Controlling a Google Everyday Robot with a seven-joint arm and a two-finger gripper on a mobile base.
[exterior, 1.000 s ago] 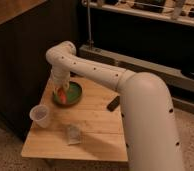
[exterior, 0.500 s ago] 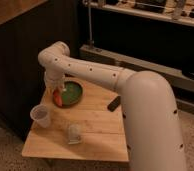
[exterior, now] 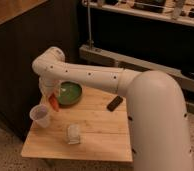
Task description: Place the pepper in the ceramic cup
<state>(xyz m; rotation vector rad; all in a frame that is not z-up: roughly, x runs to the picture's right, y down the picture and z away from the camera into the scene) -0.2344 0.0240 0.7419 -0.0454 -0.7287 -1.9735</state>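
My gripper [exterior: 51,98] hangs from the white arm over the left part of the wooden table [exterior: 97,132]. It is shut on the small orange-red pepper [exterior: 54,103], which hangs from it just above and to the right of the ceramic cup [exterior: 40,115]. The pale, translucent-looking cup stands upright near the table's left edge. The pepper is above the cup's right rim, not inside it.
A round green bowl [exterior: 70,93] sits at the back of the table behind the gripper. A flat black block [exterior: 114,103] lies at the back right. A small pale crumpled object [exterior: 73,134] stands near the front middle. Dark cabinets stand behind and to the left.
My gripper has carried the pepper from over the green bowl leftward and forward to beside the cup's rim.
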